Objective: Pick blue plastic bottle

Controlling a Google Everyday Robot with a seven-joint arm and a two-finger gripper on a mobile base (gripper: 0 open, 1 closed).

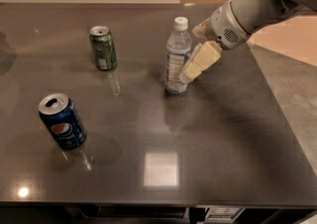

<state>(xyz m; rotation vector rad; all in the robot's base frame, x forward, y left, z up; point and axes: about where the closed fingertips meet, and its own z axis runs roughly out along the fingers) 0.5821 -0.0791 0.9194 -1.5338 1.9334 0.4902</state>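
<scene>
A dark grey desk (237,168) fills most of the view, its glossy top showing a pale square of reflected light (160,168) near the front edge. From the far right corner a thick grey and white arm (257,5) reaches in over the desk, angled down and to the left. At its end is the gripper (194,52), which hangs just to the right of the blue plastic bottle (177,57). Its cream fingers (200,62) are spread apart and hold nothing. The nearer one slants down with its tip right beside the bottle's label, though whether it touches cannot be told, and only a pale bit of the farther one shows beyond the bottle's shoulder.

The blue plastic bottle stands upright on the desk, a little right of centre and toward the far side, clear with a blue-and-white label and a white cap (181,21). It is the tallest thing on the desk.

A blue Pepsi can (63,121) stands at the near left, well apart from the bottle, leaning slightly, its top open. A green can (103,48) stands upright at the far left, farther back than the Pepsi can and the bottle
</scene>
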